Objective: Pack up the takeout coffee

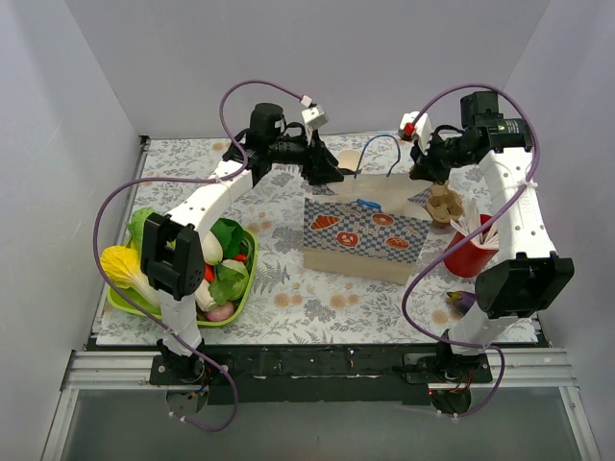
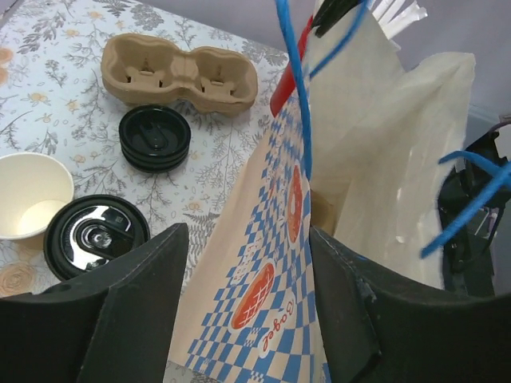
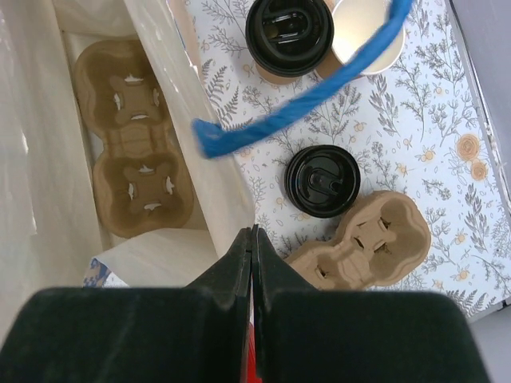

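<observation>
My left gripper (image 2: 247,239) is spread wide, its fingers straddling the checkered side wall of the paper bag (image 2: 271,319) without closing on it. My right gripper (image 3: 252,235) has its fingers pressed together, and the bag's rim runs in between their tips, so it looks pinched there. The takeout coffee (image 3: 288,33), lid on, stands on the table outside the bag, ahead of my right fingertips and just beside an open cup (image 3: 369,32). Nearer those fingertips lie stacked black lids (image 3: 322,182) and a cardboard carrier (image 3: 363,239). A second carrier (image 3: 132,144) lies flat on the bag's bottom.
</observation>
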`<state>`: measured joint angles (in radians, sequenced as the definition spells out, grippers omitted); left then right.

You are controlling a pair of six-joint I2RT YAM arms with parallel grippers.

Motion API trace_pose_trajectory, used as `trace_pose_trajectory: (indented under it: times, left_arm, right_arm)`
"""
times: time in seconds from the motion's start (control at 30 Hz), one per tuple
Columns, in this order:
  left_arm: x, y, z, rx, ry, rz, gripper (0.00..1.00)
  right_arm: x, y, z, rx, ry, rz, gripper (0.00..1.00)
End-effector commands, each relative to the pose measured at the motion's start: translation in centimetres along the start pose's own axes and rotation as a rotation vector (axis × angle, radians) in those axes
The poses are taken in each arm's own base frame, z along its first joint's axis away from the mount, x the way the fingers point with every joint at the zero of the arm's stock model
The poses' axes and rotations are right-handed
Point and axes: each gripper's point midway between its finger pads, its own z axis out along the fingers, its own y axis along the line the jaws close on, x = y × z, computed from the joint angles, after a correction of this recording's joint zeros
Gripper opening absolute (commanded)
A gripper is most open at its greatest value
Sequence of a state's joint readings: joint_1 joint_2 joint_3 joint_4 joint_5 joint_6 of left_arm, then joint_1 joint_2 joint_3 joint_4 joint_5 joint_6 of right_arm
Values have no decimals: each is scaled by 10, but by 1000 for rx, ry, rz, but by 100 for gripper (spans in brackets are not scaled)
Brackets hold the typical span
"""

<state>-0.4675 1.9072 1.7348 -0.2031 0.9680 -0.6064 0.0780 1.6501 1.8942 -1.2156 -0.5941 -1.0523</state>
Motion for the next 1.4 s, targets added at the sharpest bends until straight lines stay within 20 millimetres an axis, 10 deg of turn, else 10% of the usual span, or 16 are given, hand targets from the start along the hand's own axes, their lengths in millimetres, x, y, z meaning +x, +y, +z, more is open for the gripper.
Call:
trace_pose_trajectory:
  times: [0.0, 0.33, 0.7, 1.03, 1.37]
  left_arm:
    - [-10, -19, 1, 18, 36, 85, 57]
    - [2, -25, -10, -7, 142, 100, 1]
    - [12, -28, -70, -148, 257, -63, 0]
    - [16, -22, -130, -323, 321, -176, 0]
    - [37, 0, -175, -512, 402, -166, 0]
  right_arm:
    - [-15, 3, 5, -10, -70, 32, 1]
    - [-44, -5, 12, -2, -142, 117, 19]
    - [-139, -70, -27, 130, -479, 290, 50]
    - [-77, -121, 30, 279, -345, 352, 50]
    - [-18, -113, 108, 224, -154, 364, 51]
